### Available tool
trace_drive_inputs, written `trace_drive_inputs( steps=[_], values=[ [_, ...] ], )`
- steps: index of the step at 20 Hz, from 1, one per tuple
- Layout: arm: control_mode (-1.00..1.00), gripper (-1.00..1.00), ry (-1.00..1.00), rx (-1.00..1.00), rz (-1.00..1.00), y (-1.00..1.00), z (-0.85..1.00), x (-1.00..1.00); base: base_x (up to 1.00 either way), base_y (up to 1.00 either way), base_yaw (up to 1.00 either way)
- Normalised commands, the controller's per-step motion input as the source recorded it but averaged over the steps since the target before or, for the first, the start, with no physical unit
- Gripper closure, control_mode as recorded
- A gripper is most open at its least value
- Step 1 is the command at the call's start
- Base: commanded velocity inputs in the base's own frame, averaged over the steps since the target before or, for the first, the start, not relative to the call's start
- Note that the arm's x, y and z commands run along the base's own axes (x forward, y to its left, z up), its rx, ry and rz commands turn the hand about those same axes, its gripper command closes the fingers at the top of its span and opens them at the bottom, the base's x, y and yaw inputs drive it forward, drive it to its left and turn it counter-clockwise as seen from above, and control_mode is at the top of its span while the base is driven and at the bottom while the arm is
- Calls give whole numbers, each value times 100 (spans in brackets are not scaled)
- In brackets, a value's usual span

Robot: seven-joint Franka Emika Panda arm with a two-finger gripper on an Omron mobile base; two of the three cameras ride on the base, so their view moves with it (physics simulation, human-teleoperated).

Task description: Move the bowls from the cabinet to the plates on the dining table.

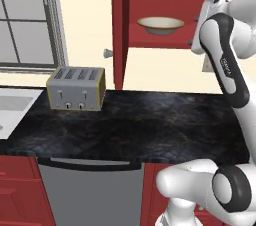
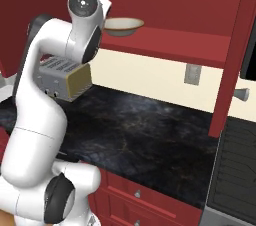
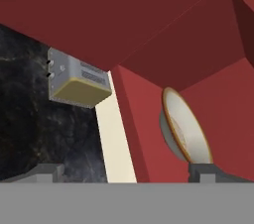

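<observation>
One cream bowl [image 1: 161, 25], upper centre of left base frame. One open red cabinet [image 1: 118, 30] around it. One toaster [image 1: 76, 88], left of centre. One window [image 1: 27, 20], upper left. One wall outlet [image 2: 192, 74].

Left base view: from behind the arm [image 1: 225, 70] on its left, looking forward and down across the black surface [image 1: 150, 125] to the toaster [image 1: 76, 88], with the open red cabinet [image 1: 150, 0] above. Right base view: from behind the arm on its right, closer to the surface edge, facing the same wall at an angle. Both share the surface, the toaster, the cabinet shelf and the cream bowl [image 1: 161, 25] on it. Hand view: rolled sideways and close inside the cabinet mouth, looking along the pincer [image 3: 126, 171] at the bowl on edge, the toaster beyond.
</observation>
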Motion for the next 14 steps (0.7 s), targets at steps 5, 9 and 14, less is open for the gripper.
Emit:
trace_drive_inputs(
  steps=[5, 9, 14],
  values=[
    [-100, -100, 0, 0, 0, 2, 2, 41, 0, 0, 0],
    [-100, -100, 0, 0, -1, 8, 0, 39, 0, 0, 0],
    [-100, -100, 2, 0, -3, 5, 0, 35, 0, 0, 0]
  ],
)
